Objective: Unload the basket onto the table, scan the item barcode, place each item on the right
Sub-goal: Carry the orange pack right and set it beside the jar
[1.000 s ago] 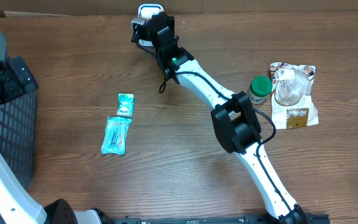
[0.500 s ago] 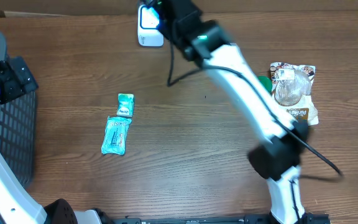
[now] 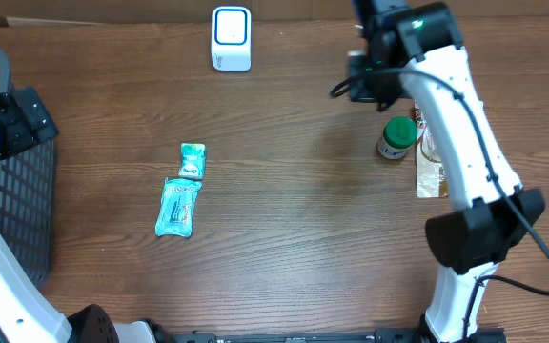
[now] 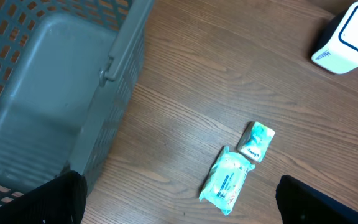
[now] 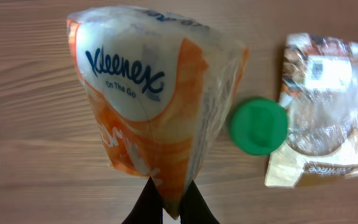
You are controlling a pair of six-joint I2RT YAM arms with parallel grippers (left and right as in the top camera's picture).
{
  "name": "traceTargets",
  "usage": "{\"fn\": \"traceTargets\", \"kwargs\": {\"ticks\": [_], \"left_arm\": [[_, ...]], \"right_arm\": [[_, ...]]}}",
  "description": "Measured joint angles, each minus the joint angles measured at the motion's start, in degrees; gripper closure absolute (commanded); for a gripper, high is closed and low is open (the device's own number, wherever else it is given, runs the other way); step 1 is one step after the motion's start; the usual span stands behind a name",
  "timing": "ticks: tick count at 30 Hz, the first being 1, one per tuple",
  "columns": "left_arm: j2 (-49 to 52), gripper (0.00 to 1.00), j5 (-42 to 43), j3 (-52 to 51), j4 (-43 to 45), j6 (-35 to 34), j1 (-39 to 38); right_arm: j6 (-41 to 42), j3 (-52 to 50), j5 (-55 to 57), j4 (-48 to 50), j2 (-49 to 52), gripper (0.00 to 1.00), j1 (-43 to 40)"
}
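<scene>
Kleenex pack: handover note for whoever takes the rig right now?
Right end effector: shut on the Kleenex pack, held above the table beside the green-lidded jar and the snack bag.
Left end effector: open, empty, by the basket.
Scanner: at the table's far edge. Large teal packet and small teal packet lie left of centre.
Done: pack was at the scanner a second ago and has swung right; whether it registered cannot be told.
Left: probably set the pack down, then scan the others.
</scene>
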Motion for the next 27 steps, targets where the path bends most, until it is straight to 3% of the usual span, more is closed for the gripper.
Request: {"fn": "traceTargets", "kwargs": {"ticks": [5,10,14,16,18,20,21,23,27], "left_arm": [[0.0,0.0,0.0,0.0,-0.02,0.0,0.0],[0.0,0.0,0.0,0.0,0.0,0.0,0.0],[0.0,0.0,0.0,0.0,0.0,0.0,0.0],[0.0,0.0,0.0,0.0,0.0,0.0,0.0],[0.0,0.01,0.0,0.0,0.0,0.0,0.0],[0.0,0.0,-0.02,0.0,0.0,0.0,0.0],[0.0,0.01,0.0,0.0,0.0,0.0,0.0],[0.0,0.0,0.0,0.0,0.0,0.0,0.0],[0.0,0.0,0.0,0.0,0.0,0.0,0.0]], "right_arm": [[-1.53,-10.1,-1.07,3.5,0.44,0.96,-5.11],[-4.55,-19.93,-1.62,6.93,0.46,0.94,-5.18],[-5.73,-24.76,-1.05,8.41,0.46,0.83,-5.01],[-6.08,-26.08,-0.33,8.48,0.46,0.73,-5.01],[-6.38,-26.38,0.22,8.5,0.46,0.57,-5.01],[-6.58,-26.38,0.63,8.57,0.46,0.29,-5.01],[-6.38,-26.38,0.79,8.52,0.46,0.21,-5.03],[-6.56,-26.38,0.9,8.5,0.46,0.14,-5.01],[-6.51,-26.32,-0.24,7.28,0.46,0.1,-4.87]]}}
